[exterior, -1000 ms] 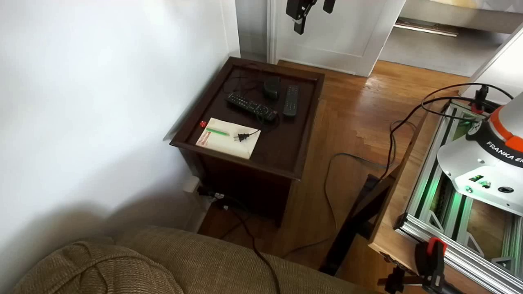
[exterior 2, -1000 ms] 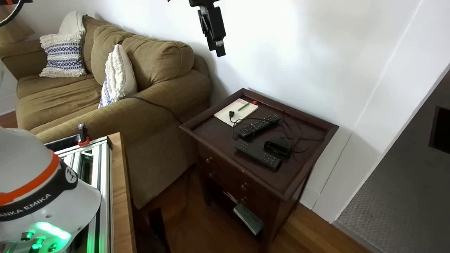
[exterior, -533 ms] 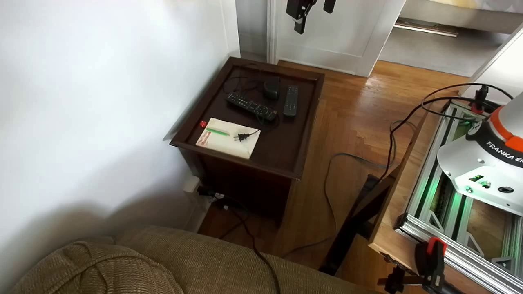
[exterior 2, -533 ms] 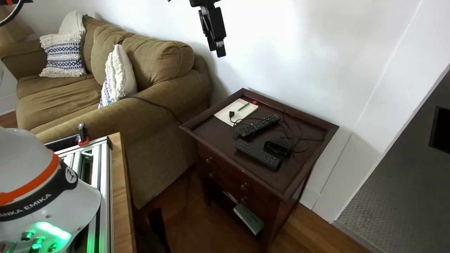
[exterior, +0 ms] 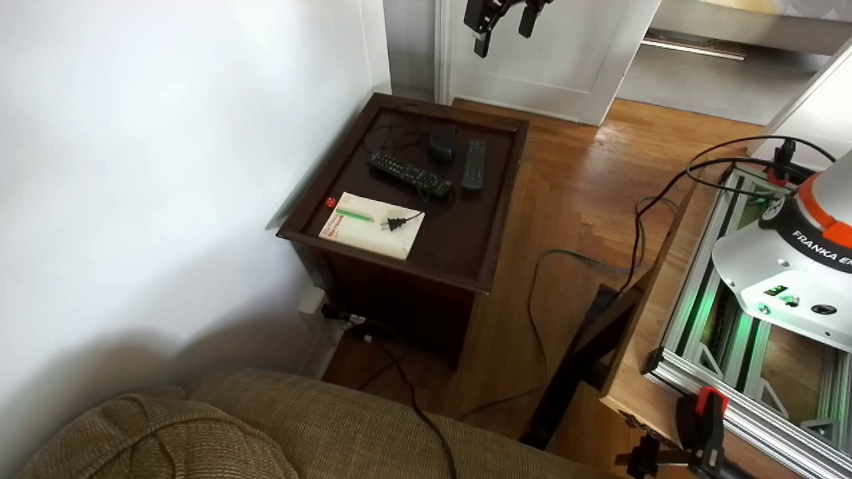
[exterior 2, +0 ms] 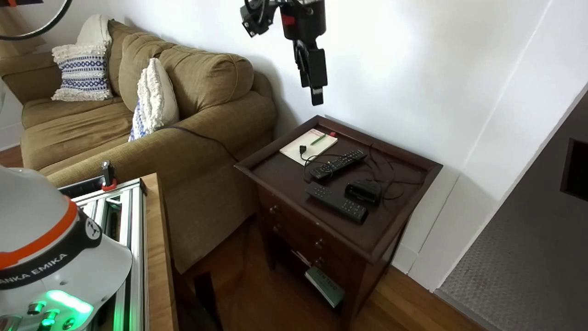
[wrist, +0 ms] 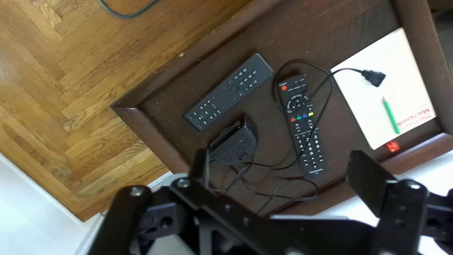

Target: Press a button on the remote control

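Two dark remotes lie flat on a dark wooden side table. The longer Panasonic remote has a red power button and coloured buttons, with a thin cable across it. It also shows in both exterior views. The slimmer plain remote lies near the table's edge, also in both exterior views. My gripper is open with nothing between its fingers. It hangs in the air well above the tabletop in both exterior views, touching nothing.
A black device with tangled cables sits beside the remotes. A white booklet carries a green pencil and a black plug. A red die lies near it. A wall and sofa border the table.
My gripper was nearly still, then moved down and to the right in an exterior view, and slightly down and left in an exterior view. The remotes and table have not moved.
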